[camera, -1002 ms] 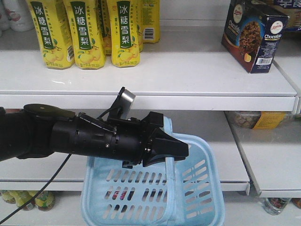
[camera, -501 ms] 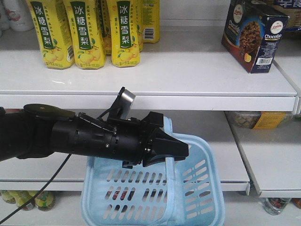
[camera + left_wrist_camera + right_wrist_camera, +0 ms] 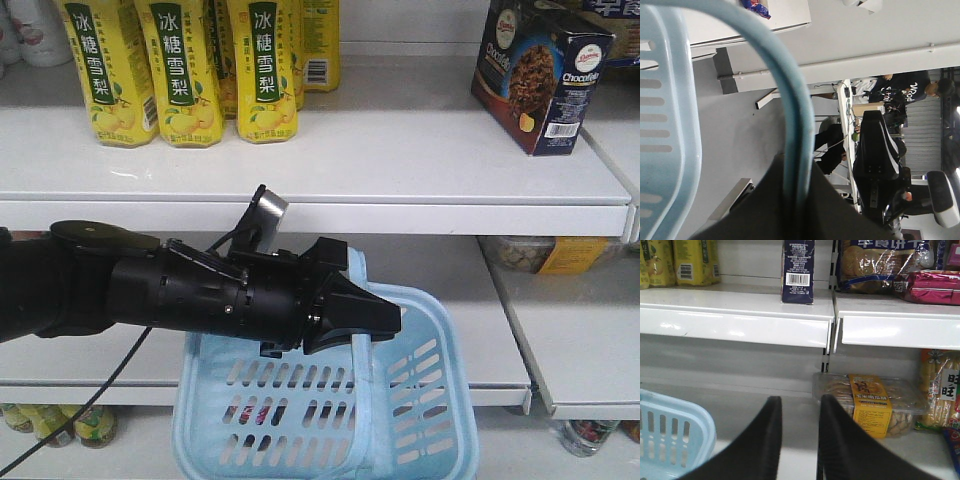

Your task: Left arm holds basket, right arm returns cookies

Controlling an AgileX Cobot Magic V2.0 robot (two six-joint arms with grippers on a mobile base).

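My left arm [image 3: 150, 290] reaches in from the left, and its gripper [image 3: 372, 318] is shut on the handle [image 3: 358, 345] of the light blue basket [image 3: 420, 400], which hangs in front of the lower shelf. In the left wrist view the handle [image 3: 785, 90] runs straight down between the dark jaws of the left gripper [image 3: 796, 167]. The cookies [image 3: 540, 75] stand upright on the upper shelf at the far right. From the right wrist, the cookies [image 3: 798, 270] show their barcode side, above and beyond my right gripper [image 3: 800, 407], which is open and empty. A corner of the basket [image 3: 670, 435] lies to its left.
Yellow drink bottles [image 3: 185, 70] line the upper shelf at the left. A clear biscuit tray with a yellow label [image 3: 867, 405] sits on the lower shelf, right of the right gripper. Bagged snacks [image 3: 880, 265] fill the neighbouring upper shelf. The white shelf lip [image 3: 300, 215] juts out above the left arm.
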